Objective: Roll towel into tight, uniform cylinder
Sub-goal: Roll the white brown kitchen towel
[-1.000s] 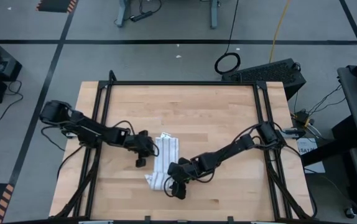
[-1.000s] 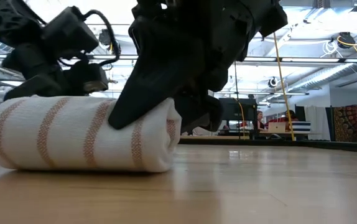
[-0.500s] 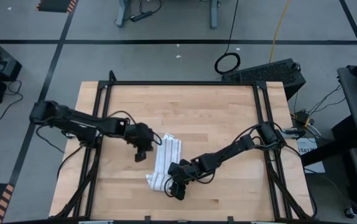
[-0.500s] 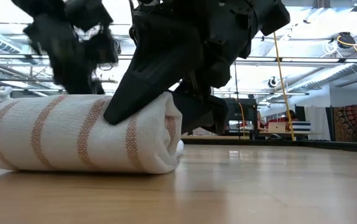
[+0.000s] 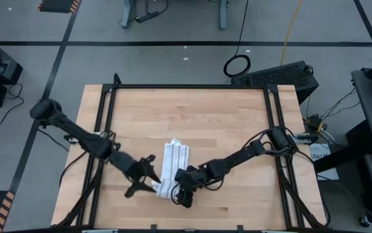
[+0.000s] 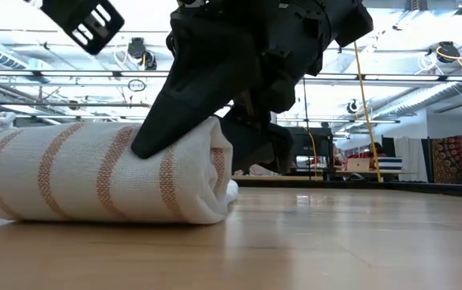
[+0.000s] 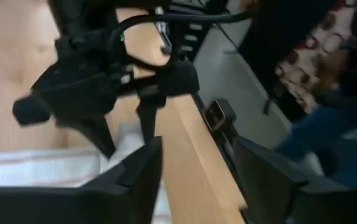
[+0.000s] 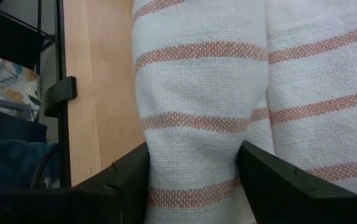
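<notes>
While right pincer (image 5: 177, 191) clamps the near end of the towel (image 5: 173, 163), keep the roll from loosening.
Towel sits partly rolled on the worktop (image 5: 225, 123), left of middle, towards the front edge; low view shows a fairly even cylinder, layers a bit slack at the clamped end. Right fingers (image 8: 129, 180) are closed on a fold of cloth. Left pincer (image 5: 148, 178) is raised well above the table, to the left of the roll, fingers spread, holding nothing. My read: bring it onto the roll, press evenly along the length, tuck the loose edge under, then release right slowly.
</notes>
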Robot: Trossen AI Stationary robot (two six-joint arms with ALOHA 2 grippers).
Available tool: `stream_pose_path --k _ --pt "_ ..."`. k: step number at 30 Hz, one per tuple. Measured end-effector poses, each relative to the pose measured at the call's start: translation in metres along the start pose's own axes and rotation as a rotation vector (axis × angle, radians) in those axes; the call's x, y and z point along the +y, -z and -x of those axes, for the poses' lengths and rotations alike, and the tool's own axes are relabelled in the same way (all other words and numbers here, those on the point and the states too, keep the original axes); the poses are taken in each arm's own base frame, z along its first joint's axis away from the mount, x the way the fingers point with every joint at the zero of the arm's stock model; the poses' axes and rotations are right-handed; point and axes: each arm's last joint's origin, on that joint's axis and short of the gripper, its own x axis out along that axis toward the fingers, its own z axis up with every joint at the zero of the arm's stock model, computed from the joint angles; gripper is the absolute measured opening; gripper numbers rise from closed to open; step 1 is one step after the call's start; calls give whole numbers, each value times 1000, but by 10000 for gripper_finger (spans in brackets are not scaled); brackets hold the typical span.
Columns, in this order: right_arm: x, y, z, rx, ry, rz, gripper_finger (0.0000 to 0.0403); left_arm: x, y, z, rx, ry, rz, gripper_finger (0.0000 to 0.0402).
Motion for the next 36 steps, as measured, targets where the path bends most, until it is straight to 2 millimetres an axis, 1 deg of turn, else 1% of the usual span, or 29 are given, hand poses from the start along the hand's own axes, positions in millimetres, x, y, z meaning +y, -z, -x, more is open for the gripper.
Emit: stream_pose_path --k 2,6,8,11,16,19,25,30,33,36 --pt "-1 -1 0 -3 0 -2 215 -7 7 -11 -16 -50 -18 231" --pt "-4 -5 0 -10 3 -10 215 -11 31 -37 51 -140 -47 287" --pt "-6 -6 1 -2 -7 -14 215 -12 41 -49 62 -154 -60 305" --pt "-7 -8 1 24 -34 -20 215 -13 53 -65 55 -175 -98 322" --pt "-10 -11 1 49 -59 -28 215 -10 60 -80 56 -262 -175 327" --pt "-12 -13 2 47 -57 -31 215 -4 69 -85 101 -284 -188 327" --pt "-13 -15 2 49 -64 -35 215 0 79 -85 192 -320 -213 327" --pt "-13 -14 2 63 -74 -35 215 -4 73 -83 166 -321 -233 327" --pt "-13 -14 2 64 -74 -46 215 -8 70 -84 182 -328 -196 327" --pt "-13 -14 2 64 -73 -60 215 -9 71 -84 214 -360 -136 327"
